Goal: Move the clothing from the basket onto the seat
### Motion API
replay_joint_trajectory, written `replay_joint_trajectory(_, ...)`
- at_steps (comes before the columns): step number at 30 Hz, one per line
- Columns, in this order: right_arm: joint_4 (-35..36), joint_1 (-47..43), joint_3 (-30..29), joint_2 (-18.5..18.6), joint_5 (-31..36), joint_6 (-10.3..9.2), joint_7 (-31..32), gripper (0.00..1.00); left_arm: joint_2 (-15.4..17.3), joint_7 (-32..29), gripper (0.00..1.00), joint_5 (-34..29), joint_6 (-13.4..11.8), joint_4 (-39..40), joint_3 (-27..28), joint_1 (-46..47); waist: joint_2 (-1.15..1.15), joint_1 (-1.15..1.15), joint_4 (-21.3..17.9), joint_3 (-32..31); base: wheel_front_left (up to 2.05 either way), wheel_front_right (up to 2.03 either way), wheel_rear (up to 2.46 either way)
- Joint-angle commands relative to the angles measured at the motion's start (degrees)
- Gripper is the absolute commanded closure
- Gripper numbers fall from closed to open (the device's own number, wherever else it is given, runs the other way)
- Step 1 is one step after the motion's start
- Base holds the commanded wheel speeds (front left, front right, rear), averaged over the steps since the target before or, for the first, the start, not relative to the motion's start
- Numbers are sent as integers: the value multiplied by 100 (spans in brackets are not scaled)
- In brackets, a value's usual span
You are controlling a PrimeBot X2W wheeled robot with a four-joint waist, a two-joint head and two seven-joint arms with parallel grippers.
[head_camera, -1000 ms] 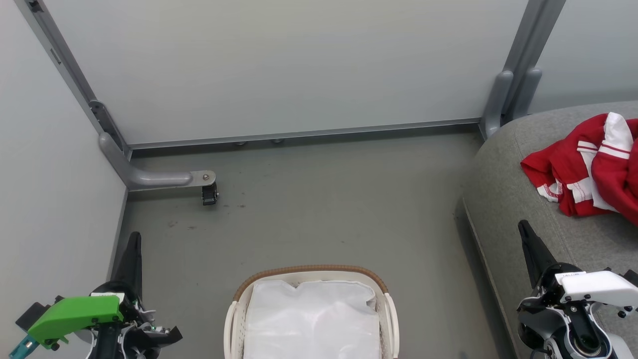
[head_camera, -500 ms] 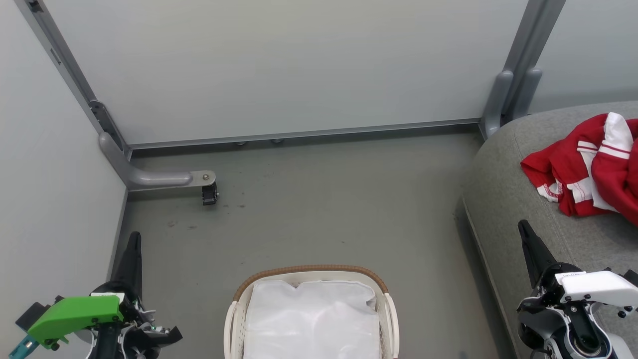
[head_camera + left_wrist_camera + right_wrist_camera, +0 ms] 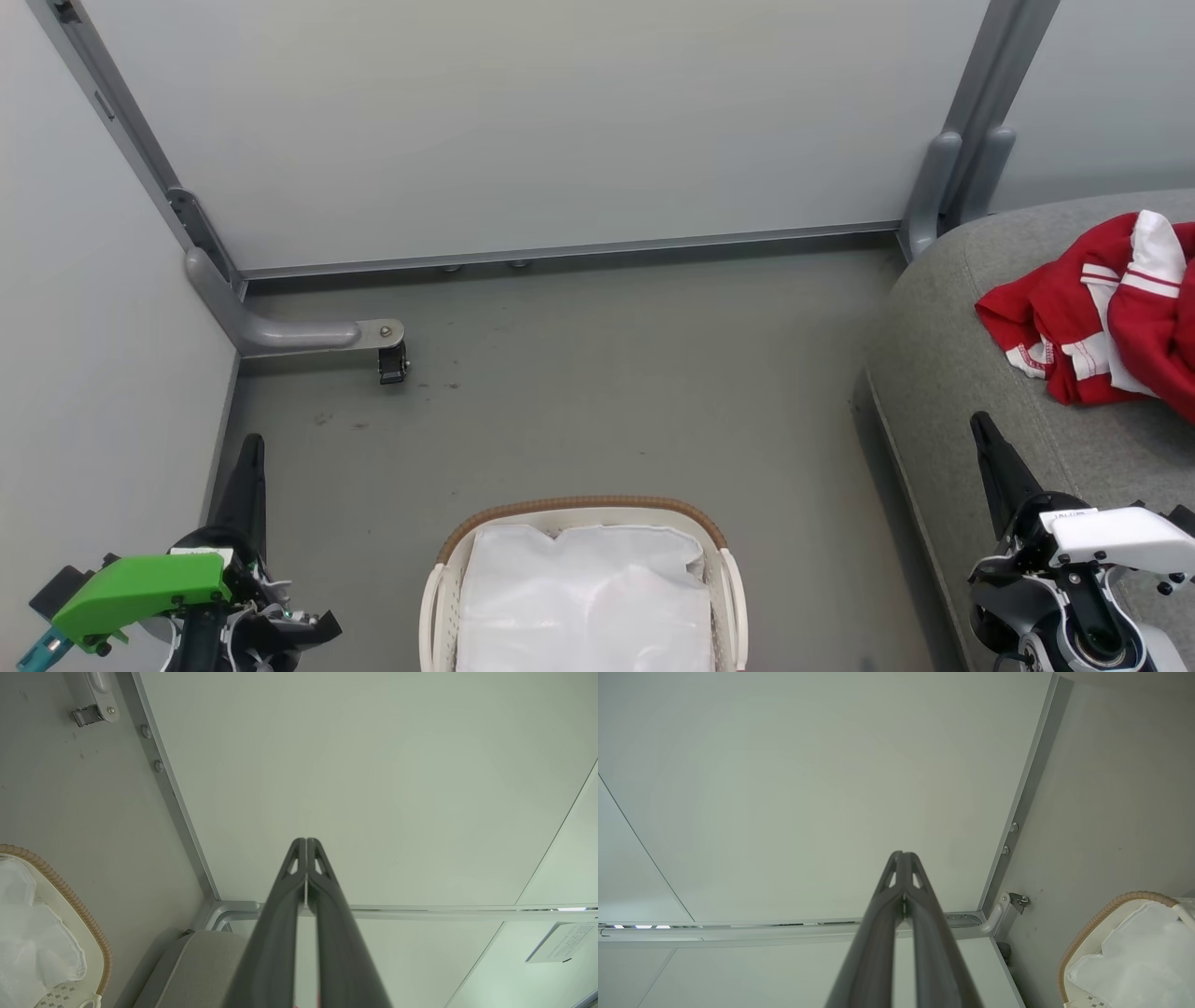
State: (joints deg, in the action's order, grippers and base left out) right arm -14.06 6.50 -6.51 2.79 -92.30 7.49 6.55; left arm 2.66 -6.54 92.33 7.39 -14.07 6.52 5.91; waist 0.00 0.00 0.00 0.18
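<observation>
Looking down from the head camera, I see open grey floor (image 3: 607, 392) between the basket (image 3: 579, 506) at the bottom edge and the seat (image 3: 943, 373) at right. Pale partition panels (image 3: 523, 121) on metal feet bound it, one foot bearing a caster (image 3: 392, 364). The clothing (image 3: 1102, 317) lies heaped on the seat; the basket holds its white liner (image 3: 583, 597). Left gripper (image 3: 250, 457) and right gripper (image 3: 988, 439) hang with fingers pressed together, holding nothing. A posted sheet (image 3: 558, 942) in the left wrist view carries print too small for me to read.
</observation>
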Motion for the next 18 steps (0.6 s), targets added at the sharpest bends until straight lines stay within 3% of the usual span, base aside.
replay_joint_trajectory(1, 20, -62, -14, 14, -21, 0, 18, 100, 40, -19, 100, 18, 24, 8, 10, 63, 0, 0, 0, 0, 0, 0, 0)
replay_joint_trajectory(18, 21, -62, -14, 14, -22, 0, 18, 100, 40, -19, 100, 18, 24, 9, 10, 63, 0, 0, 0, 0, 0, 0, 0)
